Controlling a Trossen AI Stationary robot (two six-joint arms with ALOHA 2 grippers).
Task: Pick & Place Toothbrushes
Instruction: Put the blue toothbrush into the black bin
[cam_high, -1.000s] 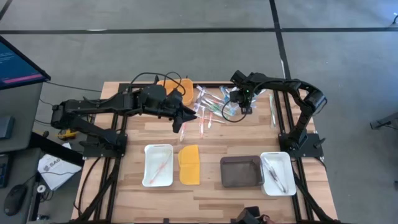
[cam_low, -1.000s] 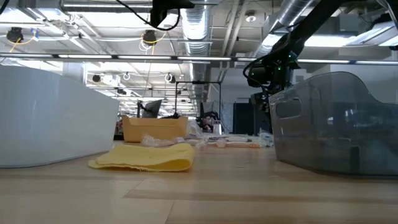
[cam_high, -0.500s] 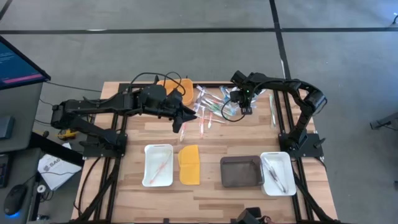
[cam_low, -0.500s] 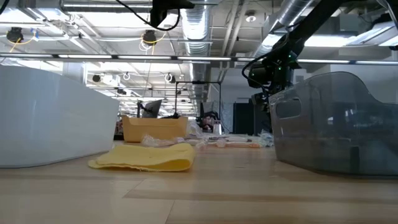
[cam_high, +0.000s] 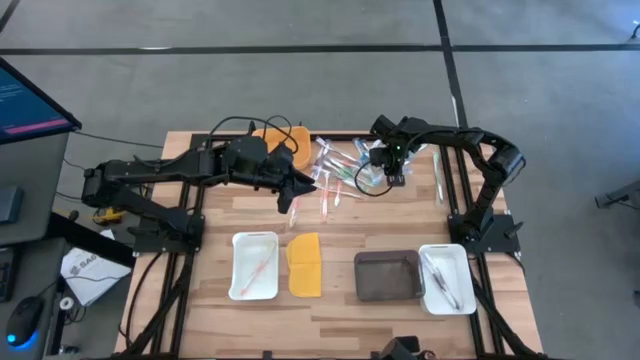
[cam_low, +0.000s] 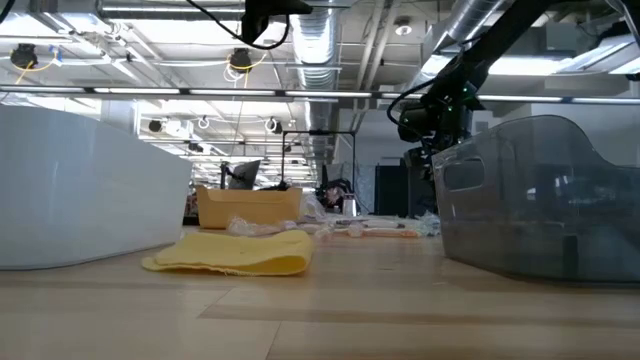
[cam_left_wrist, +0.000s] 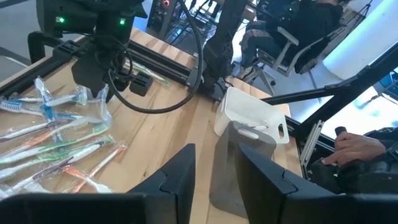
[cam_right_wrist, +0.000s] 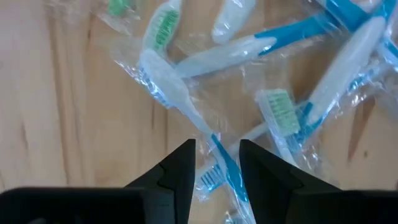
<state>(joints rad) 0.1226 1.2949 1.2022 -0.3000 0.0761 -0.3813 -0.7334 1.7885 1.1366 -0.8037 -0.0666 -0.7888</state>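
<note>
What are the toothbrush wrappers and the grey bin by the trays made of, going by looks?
Toothbrush wrappers: likely thin clear plastic film, glossy, crinkled, with the brushes showing through. Grey bin: probably translucent smoky hard plastic with a smooth moulded rim; the room shows faintly through its wall.

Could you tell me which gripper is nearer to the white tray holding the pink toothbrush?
Left. The left gripper hangs just beyond that white tray; the right gripper is over the toothbrush pile, farther off.
</note>
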